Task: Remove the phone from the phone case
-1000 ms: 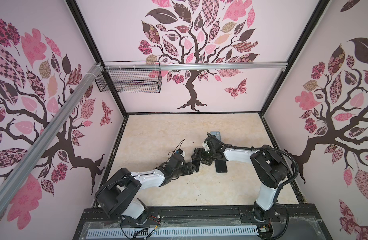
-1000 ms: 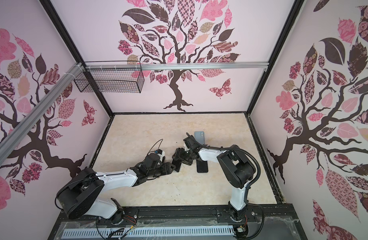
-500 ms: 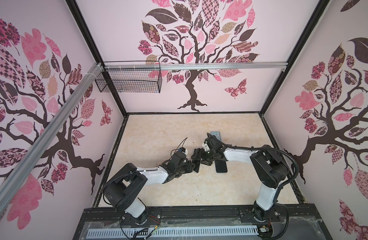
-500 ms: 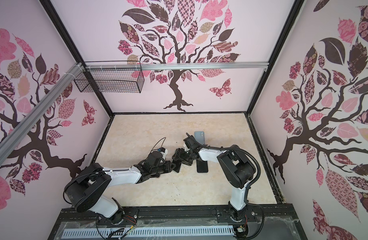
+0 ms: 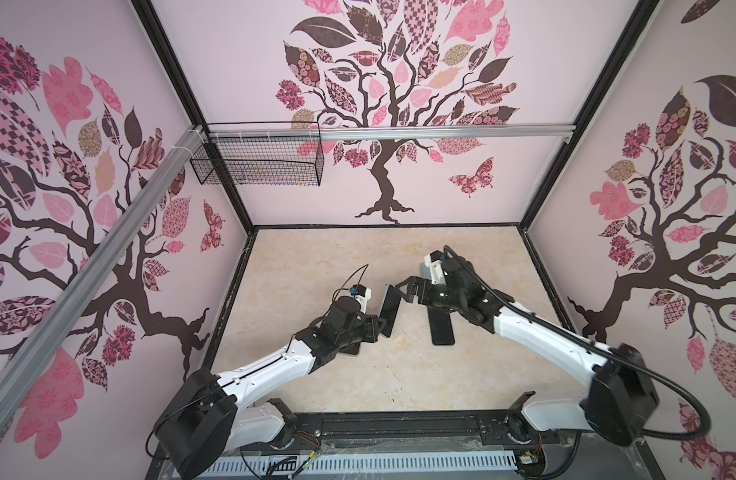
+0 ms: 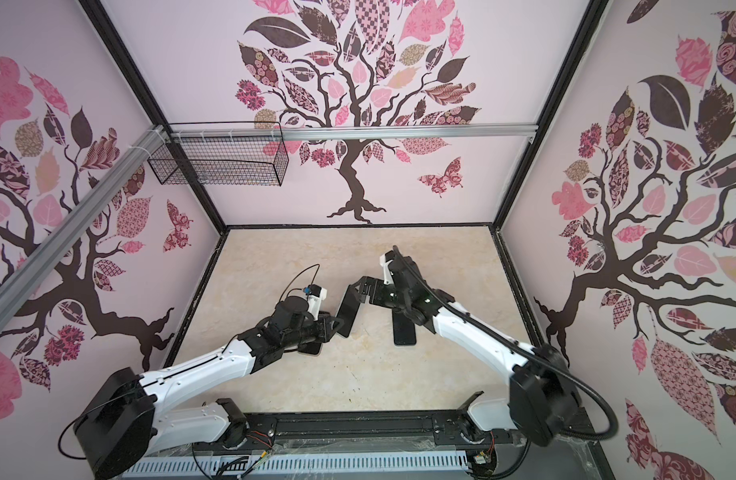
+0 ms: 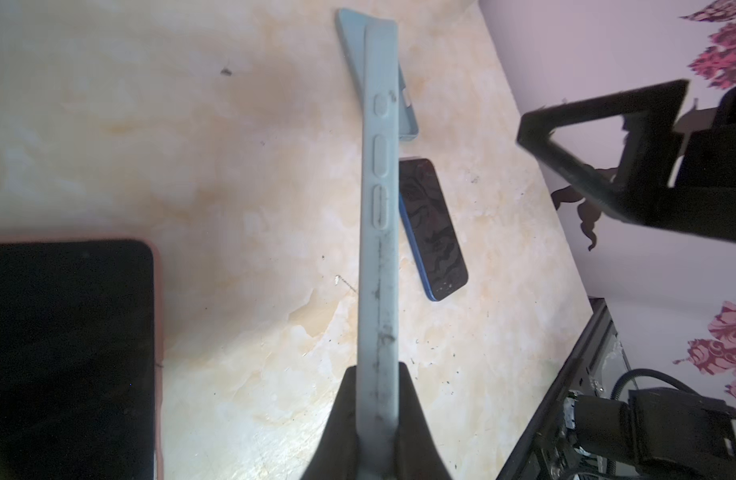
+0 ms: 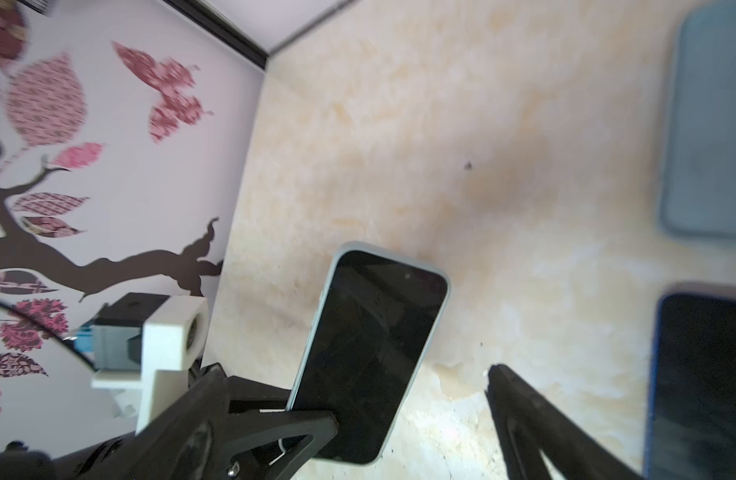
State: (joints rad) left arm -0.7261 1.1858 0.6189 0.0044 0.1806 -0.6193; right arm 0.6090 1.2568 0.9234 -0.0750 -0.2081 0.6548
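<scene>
Your left gripper (image 7: 376, 399) is clamped on the phone (image 8: 370, 353) in its case (image 7: 379, 249); your right gripper (image 5: 404, 291) stands spread apart just beside it.

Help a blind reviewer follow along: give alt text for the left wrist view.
The left gripper is shut on a pale blue-grey cased phone, seen edge-on above the beige tabletop. Beyond lie a bare blue phone and an empty case; a pink-rimmed phone lies nearby.

The pink-cased phone (image 7: 67, 353) runs off the left wrist view's edge — in both top views the left arm (image 5: 270, 370) covers most of it. The empty case (image 8: 711, 124) and blue phone (image 8: 703, 386) show blurred and cropped in the right wrist view.
</scene>
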